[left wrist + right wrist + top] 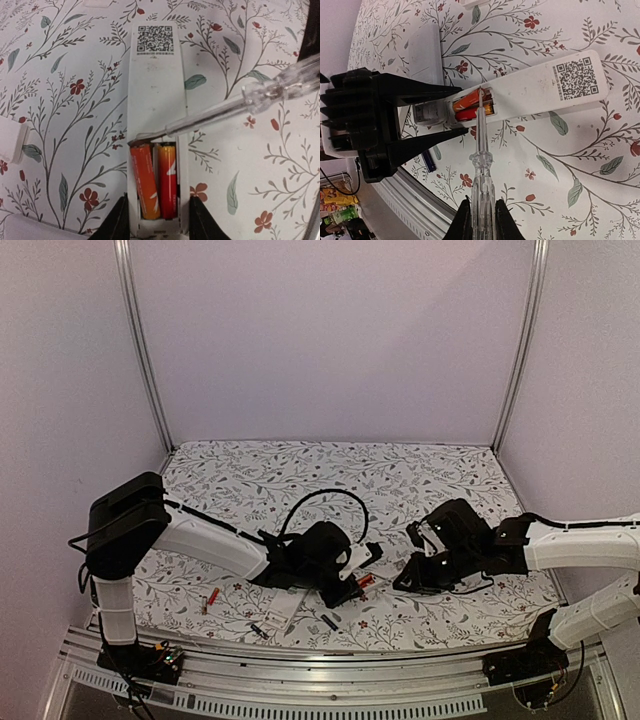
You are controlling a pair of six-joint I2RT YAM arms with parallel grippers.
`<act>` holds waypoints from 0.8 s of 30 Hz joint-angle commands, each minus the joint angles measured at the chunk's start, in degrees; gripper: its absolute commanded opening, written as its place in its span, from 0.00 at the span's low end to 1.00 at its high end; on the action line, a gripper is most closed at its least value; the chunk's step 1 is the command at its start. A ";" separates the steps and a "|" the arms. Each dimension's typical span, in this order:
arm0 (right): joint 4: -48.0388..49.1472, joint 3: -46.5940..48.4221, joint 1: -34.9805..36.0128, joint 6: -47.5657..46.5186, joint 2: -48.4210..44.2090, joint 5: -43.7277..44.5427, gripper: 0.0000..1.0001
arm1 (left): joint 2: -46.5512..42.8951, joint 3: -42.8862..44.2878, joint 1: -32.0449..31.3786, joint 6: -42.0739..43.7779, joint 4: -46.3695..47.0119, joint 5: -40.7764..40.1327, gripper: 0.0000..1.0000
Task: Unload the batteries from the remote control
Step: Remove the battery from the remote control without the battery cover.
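The right claw [481, 224], shut tight on the clear-handled screwdriver [481, 165], had its tip at the top end of the orange battery [143, 180] and would best have levered gently upward, while the left claw [159, 222], part-open, gripped the sides of the remote [155, 85], which held both batteries [156, 182] and lay flat on the worktop [60, 100].

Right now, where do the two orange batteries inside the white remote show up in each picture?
Top external: batteries are a tiny red-orange speck, just below centre, between the arms' tips.
Left wrist: batteries bottom centre, side by side in the open bay.
Right wrist: batteries left of centre, at the tip of the clear-handled tool.
Shared landmark: the white remote, its QR code visible in both wrist views.
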 commanded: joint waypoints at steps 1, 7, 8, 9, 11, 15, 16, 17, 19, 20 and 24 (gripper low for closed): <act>4.55 0.25 0.81 0.12 -1.87 -7.51 0.00 | 1.54 0.34 -0.95 1.08 -1.35 -0.61 0.22; 4.61 0.11 0.81 0.19 -2.54 -6.12 0.00 | 1.52 0.56 -0.87 1.08 -1.40 -0.62 0.22; 4.57 0.15 0.81 0.08 -2.25 -5.73 0.00 | 1.56 0.56 -0.94 1.14 -1.40 -0.65 0.22; 4.59 0.17 0.81 0.00 -1.93 -5.22 0.00 | 1.61 0.64 -0.87 1.16 -1.40 -0.59 0.22; 4.59 0.30 0.83 -0.20 -1.10 -4.08 0.00 | 1.64 0.72 -0.87 1.16 -1.44 -0.59 0.22; 3.69 0.80 0.81 -0.03 -1.13 -1.35 0.00 | 1.55 0.76 -0.87 1.16 -1.66 -0.63 0.22; 3.18 0.93 0.81 -0.10 -1.45 -0.69 0.00 | 1.50 0.74 -0.86 1.16 -1.66 -0.59 0.22; 2.52 1.02 0.81 -0.24 -2.11 0.05 0.00 | 1.52 0.74 -0.93 1.24 -1.66 -0.58 0.22; 0.43 1.14 0.81 -0.21 -2.94 1.57 0.00 | 1.52 0.74 -0.92 1.25 -1.64 -0.59 0.22; -0.49 1.09 0.81 -0.04 -3.48 2.31 0.00 | 1.54 0.74 -0.87 1.25 -1.66 -0.61 0.22; -3.16 -0.03 0.75 1.07 -5.35 5.18 0.00 | 1.60 0.91 -0.86 1.21 -1.62 -0.58 0.22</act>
